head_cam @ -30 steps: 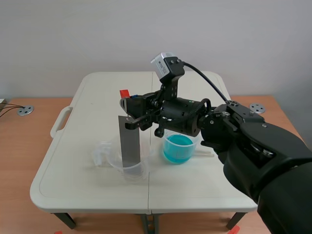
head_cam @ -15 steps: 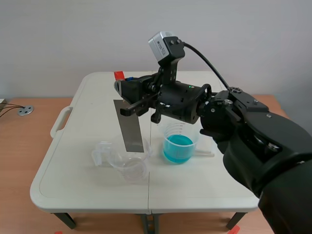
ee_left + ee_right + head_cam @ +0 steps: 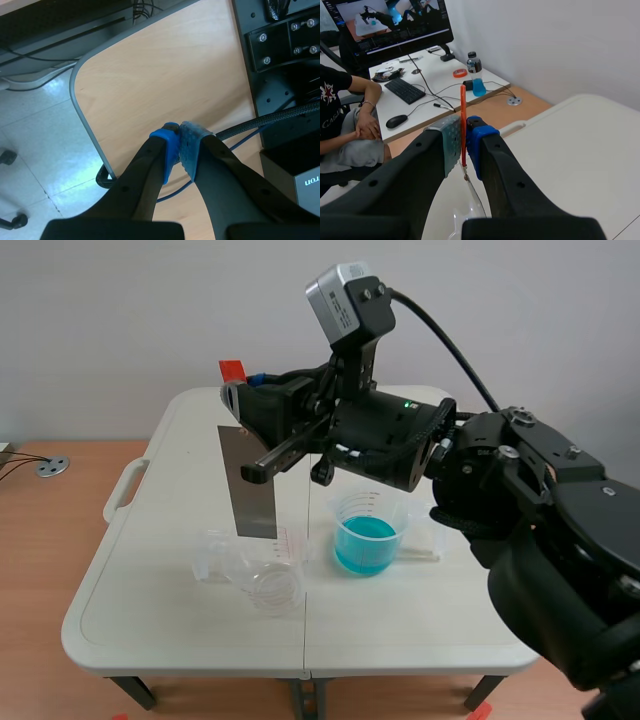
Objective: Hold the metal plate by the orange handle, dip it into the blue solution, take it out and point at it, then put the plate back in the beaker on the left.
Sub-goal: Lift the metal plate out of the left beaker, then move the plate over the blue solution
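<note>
Right gripper (image 3: 462, 140) clamped on orange handle (image 3: 463, 107); metal plate (image 3: 250, 485) hangs over clear beaker (image 3: 265, 578). Left gripper (image 3: 179, 147) closed on nothing. Beaker graduations illegible

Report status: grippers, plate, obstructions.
Right gripper shut on orange handle. Left gripper shut, empty. Metal plate hangs over clear beaker; blue solution beside. Nothing blocking.

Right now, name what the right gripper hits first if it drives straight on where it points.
Nothing nearby, it seems: the right gripper, shut on the orange handle, points out above the white table; depth beyond is unclear.
</note>
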